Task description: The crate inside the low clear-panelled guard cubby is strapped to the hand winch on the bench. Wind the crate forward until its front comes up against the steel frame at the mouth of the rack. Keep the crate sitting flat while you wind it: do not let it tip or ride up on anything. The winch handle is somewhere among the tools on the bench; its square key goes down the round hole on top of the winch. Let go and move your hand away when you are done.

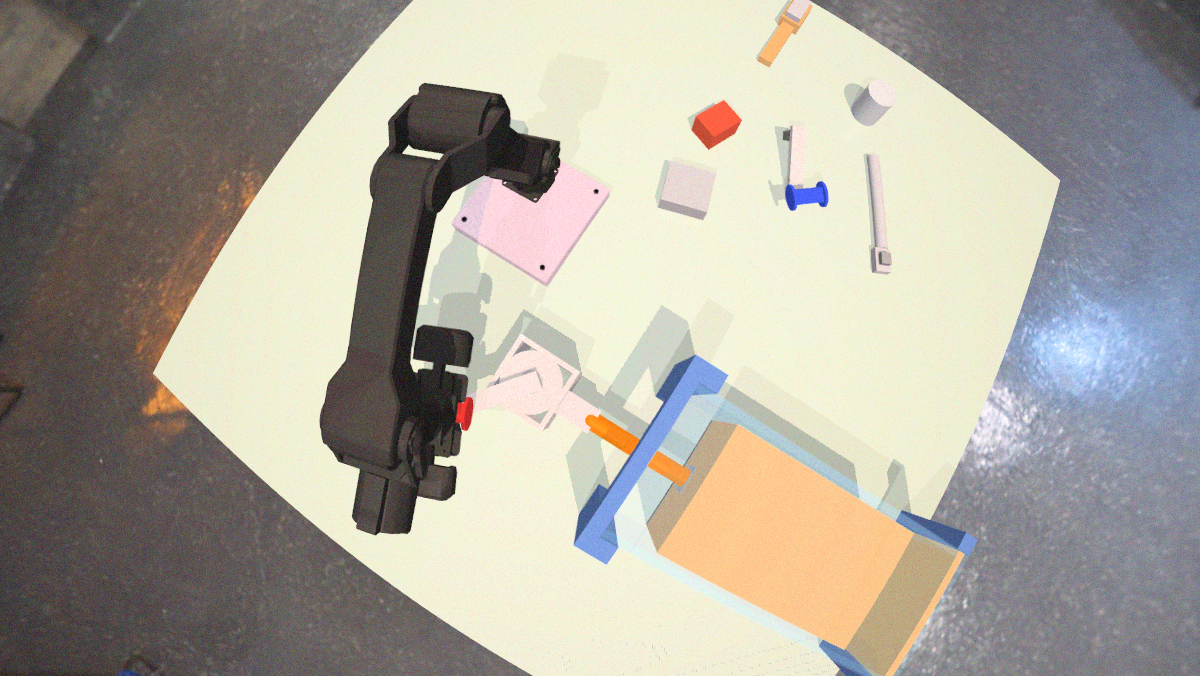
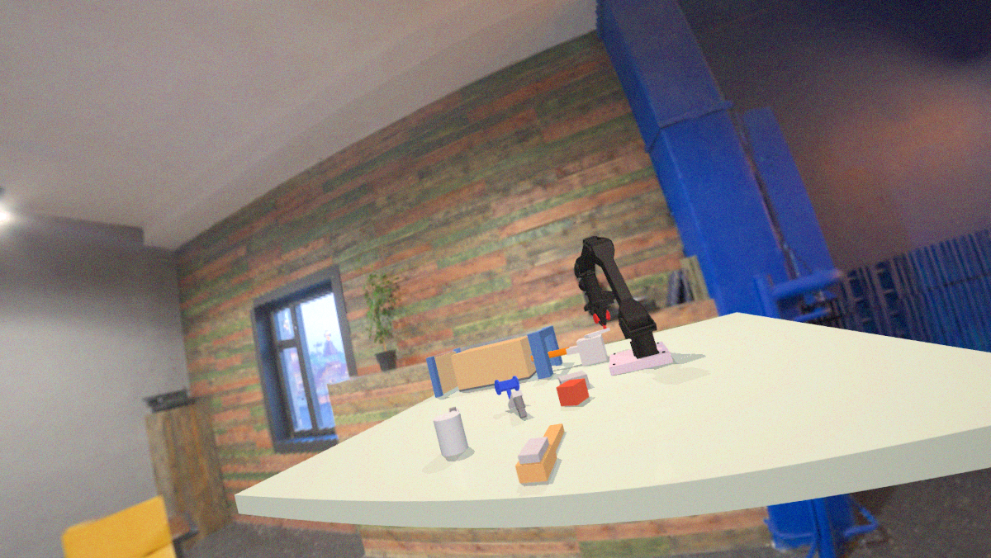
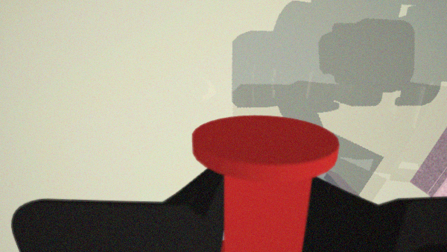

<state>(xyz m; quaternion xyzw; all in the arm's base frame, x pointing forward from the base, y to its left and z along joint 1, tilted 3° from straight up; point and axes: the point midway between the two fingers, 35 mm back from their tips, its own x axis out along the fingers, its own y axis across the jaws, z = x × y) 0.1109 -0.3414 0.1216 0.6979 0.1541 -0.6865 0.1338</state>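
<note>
My gripper (image 1: 461, 413) (image 3: 249, 169) is shut on the red grip (image 3: 265, 142) (image 2: 598, 319) of the winch handle. The handle's pale arm reaches over the top of the pale winch (image 1: 563, 396) (image 2: 591, 350); the square key is hidden. An orange strap (image 1: 617, 434) (image 2: 557, 352) runs from the winch under the blue steel frame (image 1: 619, 495) (image 2: 541, 354) to the crate. The tan crate (image 1: 780, 529) (image 2: 492, 364) looks flat inside the clear-panelled cubby. In the top view, a gap shows between its front and the frame.
The pink base plate (image 1: 554, 230) is beside the winch. A grey block (image 1: 686, 186), red block (image 1: 716, 124), blue-gripped crank (image 1: 806, 195), long grey bar (image 1: 875, 201), grey cylinder (image 1: 873, 102) and orange tool (image 1: 776, 44) lie or stand away from the winch.
</note>
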